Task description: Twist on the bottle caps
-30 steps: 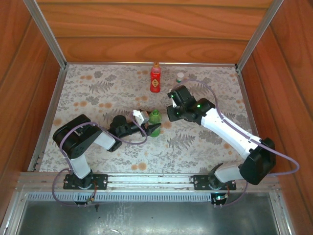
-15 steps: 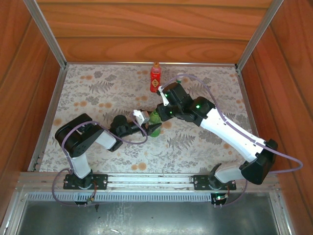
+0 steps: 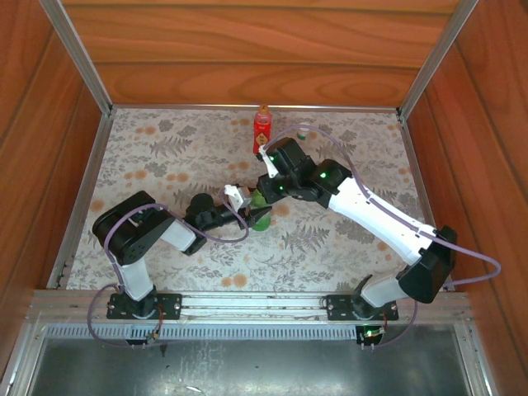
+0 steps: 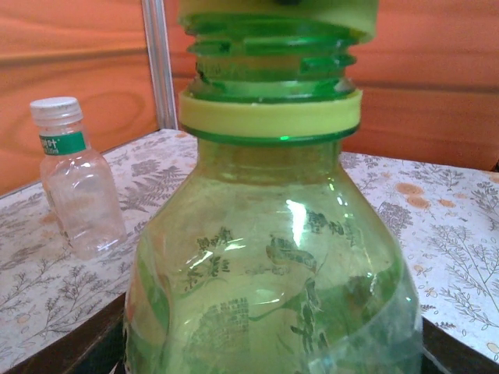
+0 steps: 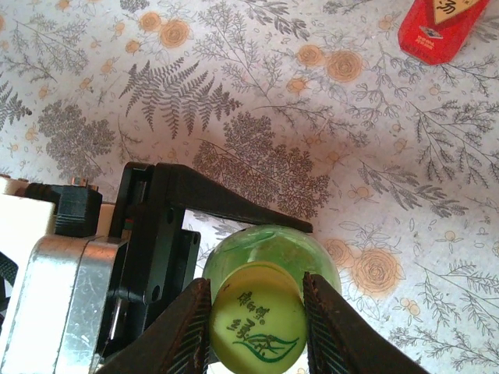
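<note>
Left fingers (image 3: 258, 214) closed around green bottle (image 4: 273, 257), upright near desk (image 3: 165, 165) centre, bracing it against twist; right fingers (image 5: 256, 313) pinch green cap (image 5: 257, 331) over its neck; threads bare beneath, so I judge it barely started; bottle looks empty; red bottle (image 3: 262, 134) at 12 o'clock; clear bottle (image 4: 79, 195) at 1 o'clock, empty, white cap (image 4: 54, 109) on.

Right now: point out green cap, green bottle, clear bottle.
green cap (image 5: 257, 321): right wrist view, printed top.
green bottle (image 4: 273, 257): left wrist view, front of body.
clear bottle (image 4: 82, 206): left wrist view, body.
</note>
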Robot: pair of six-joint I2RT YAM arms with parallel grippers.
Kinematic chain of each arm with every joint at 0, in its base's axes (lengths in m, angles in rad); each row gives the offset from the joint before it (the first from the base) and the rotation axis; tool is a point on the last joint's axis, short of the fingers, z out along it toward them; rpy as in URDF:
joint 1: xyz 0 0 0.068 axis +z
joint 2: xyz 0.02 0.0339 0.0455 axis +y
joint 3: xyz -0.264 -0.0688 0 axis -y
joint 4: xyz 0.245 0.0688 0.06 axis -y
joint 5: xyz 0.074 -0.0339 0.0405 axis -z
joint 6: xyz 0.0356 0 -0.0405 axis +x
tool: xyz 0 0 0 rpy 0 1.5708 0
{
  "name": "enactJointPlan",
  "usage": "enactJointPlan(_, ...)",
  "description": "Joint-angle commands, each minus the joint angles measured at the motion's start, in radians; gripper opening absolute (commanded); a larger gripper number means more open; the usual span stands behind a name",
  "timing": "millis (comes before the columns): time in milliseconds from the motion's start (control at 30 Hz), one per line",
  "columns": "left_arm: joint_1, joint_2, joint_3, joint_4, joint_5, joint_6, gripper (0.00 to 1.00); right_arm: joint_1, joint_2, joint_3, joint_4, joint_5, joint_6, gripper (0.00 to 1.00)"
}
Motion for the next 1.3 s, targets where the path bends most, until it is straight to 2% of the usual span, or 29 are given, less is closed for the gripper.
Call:
enactJointPlan(0, 0.007, 0.013, -0.005, -0.021, 0.015, 0.002, 0.62, 0.014, 0.026, 0.039, -0.055, -0.016, -0.028, 0.35)
enactJointPlan(333, 0.008, 0.006, -0.009, -0.022, 0.011, -0.007, 0.61, 0.045, 0.105, 0.125, -0.196, 0.027, -0.068, 0.35)
enactJointPlan(800, 0.011, 0.002, -0.011, -0.022, 0.010, -0.021, 0.60, 0.060, 0.148, 0.143, -0.257, 0.075, -0.056, 0.35)
enactJointPlan(1000, 0.014, -0.001, -0.018, -0.023, 0.009, -0.024, 0.60, 0.061, 0.089, 0.132, -0.177, 0.101, -0.047, 0.47)
enactJointPlan(1067, 0.017, -0.004, -0.019, -0.022, 0.010, -0.029, 0.60, 0.060, 0.042, 0.093, -0.109, 0.092, -0.051, 0.57)
enactJointPlan(1167, 0.018, -0.008, -0.025, -0.022, 0.012, -0.027, 0.60, 0.061, -0.037, 0.017, 0.001, 0.071, -0.050, 0.65)
enactJointPlan(1267, 0.018, -0.011, -0.029, -0.022, 0.014, -0.027, 0.60, 0.058, -0.086, -0.028, 0.046, 0.103, -0.021, 0.67)
